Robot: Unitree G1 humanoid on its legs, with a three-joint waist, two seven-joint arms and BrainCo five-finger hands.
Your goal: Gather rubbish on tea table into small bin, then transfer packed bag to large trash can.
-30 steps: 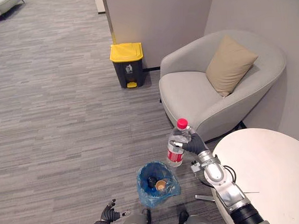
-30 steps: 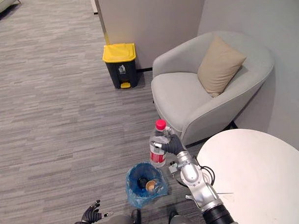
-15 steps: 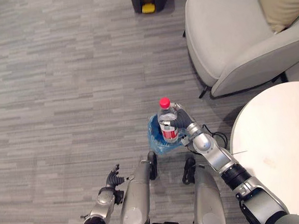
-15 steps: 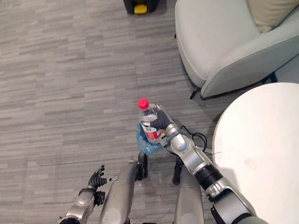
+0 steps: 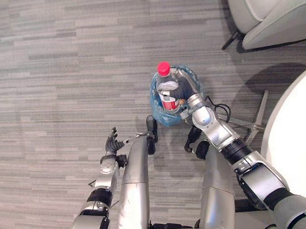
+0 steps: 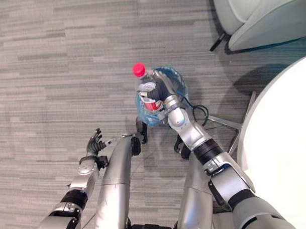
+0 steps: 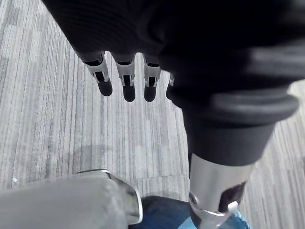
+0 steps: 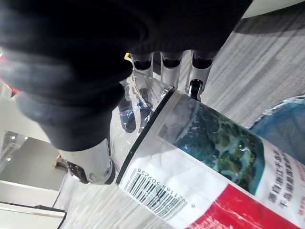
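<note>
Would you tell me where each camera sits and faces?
Left eye view: head, looking down; left hand idle, right hand gripping a bottle over the bin.
Right eye view: beside it, same scene.
Left wrist view: along the open left hand toward carpet.
Right wrist view: along the right hand, close on the bottle.
Shared: the bottle shows in both eye views and the right wrist view.

Grey carpet (image 5: 66,72) in fine streaked bands covers the whole floor, a pale grey armchair (image 5: 275,12) on dark slanted legs (image 5: 230,40) stands at the far right, and nearer on the right a round white tabletop (image 5: 294,134) rises over thin metal base spokes (image 5: 258,116), under soft even light.
</note>
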